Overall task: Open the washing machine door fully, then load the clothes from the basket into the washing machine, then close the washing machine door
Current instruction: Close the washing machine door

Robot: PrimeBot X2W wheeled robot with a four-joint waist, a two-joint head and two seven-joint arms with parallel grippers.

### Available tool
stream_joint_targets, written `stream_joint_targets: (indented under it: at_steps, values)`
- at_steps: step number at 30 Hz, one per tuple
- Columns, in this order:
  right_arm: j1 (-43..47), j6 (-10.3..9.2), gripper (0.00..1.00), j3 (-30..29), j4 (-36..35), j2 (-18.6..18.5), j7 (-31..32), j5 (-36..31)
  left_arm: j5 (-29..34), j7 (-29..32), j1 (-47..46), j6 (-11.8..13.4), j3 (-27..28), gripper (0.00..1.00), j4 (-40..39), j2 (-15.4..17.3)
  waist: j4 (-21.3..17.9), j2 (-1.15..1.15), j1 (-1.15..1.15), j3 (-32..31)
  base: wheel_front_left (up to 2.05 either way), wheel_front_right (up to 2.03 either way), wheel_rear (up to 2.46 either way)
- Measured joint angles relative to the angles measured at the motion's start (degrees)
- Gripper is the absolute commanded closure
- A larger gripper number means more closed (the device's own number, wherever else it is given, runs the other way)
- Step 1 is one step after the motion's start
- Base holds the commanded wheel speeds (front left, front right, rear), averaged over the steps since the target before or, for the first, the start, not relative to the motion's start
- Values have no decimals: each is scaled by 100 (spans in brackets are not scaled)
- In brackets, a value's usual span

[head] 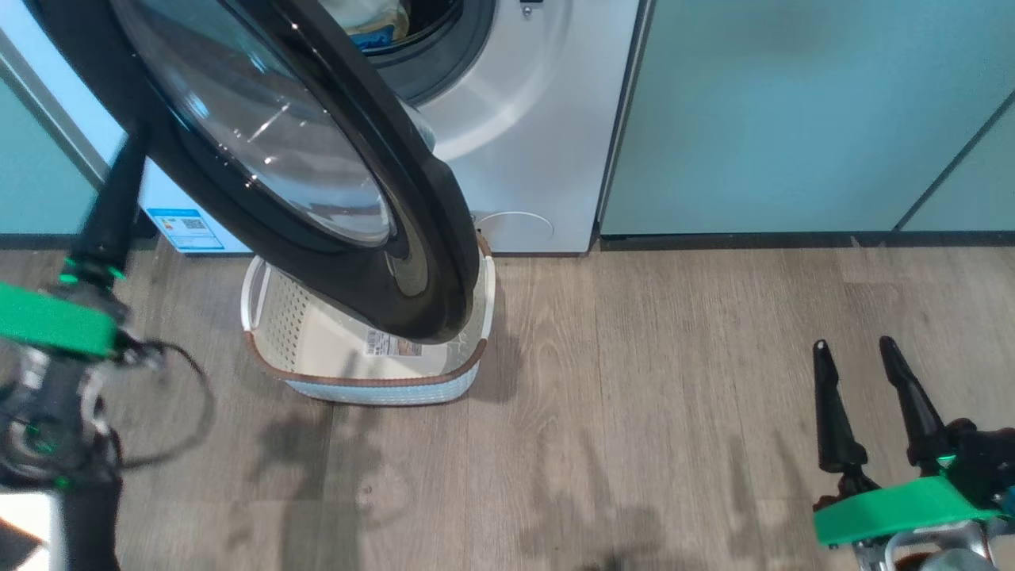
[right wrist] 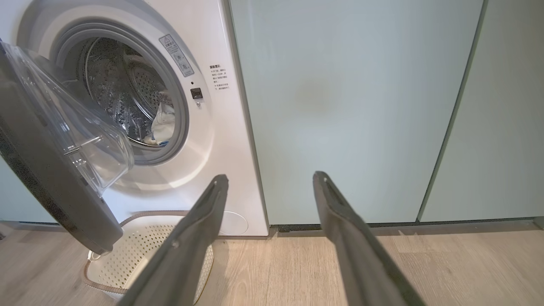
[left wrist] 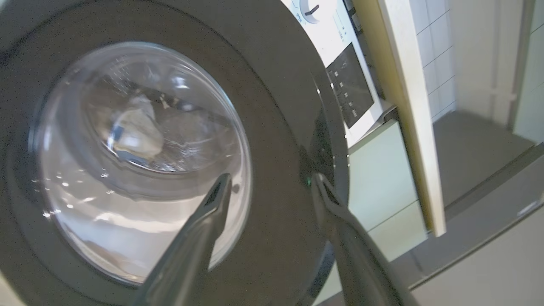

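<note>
Door hangs half open above the empty basket, clothes in the drum. Left end effector spread at its face, right end effector spread, idle. Rigid, glossy, likely slippery: push the black ring near the free edge, not the glass.

I see the black door half open above the cream basket; pale clothes lie inside the white washing machine.

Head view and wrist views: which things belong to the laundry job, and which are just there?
Job:
washing machine door, partly open
washing machine
clothes in the drum
basket below the door

Just there:
pale-green cabinets
wooden floor
</note>
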Motion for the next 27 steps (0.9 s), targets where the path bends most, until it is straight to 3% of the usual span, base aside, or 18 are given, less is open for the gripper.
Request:
stream_joint_targets:
  at_steps: [2, 8, 10, 12, 27]
  values:
    - [0, 0, 0, -21, -10, 0, 0, -1, 356, -218, 113, 0, -127, 0, -71, 47, 12, 0, 0, -12, 0, 0, 0]
    - [3, 0, 0, -126, -24, 1, 0, -60, 2583, -1600, 827, 27, -580, 0, -349, 165, 89, 0, 0, -118, 0, 0, 0]
    - [20, 0, 0, -129, -30, 2, 0, -103, 3563, -1951, 1210, 286, -813, 0, -516, 137, 120, 0, 0, -178, 0, 0, 0]
    - [23, 0, 0, -123, -33, 3, 0, -104, 3988, -2112, 1485, 458, -967, 0, -547, 93, 131, 0, 0, -214, 0, 0, 0]
    - [374, 0, 0, 1, 27, 8, 0, -111, 5414, -2521, 2670, 1027, -1657, 0, -305, -134, 244, 0, 0, -412, 0, 0, 0]
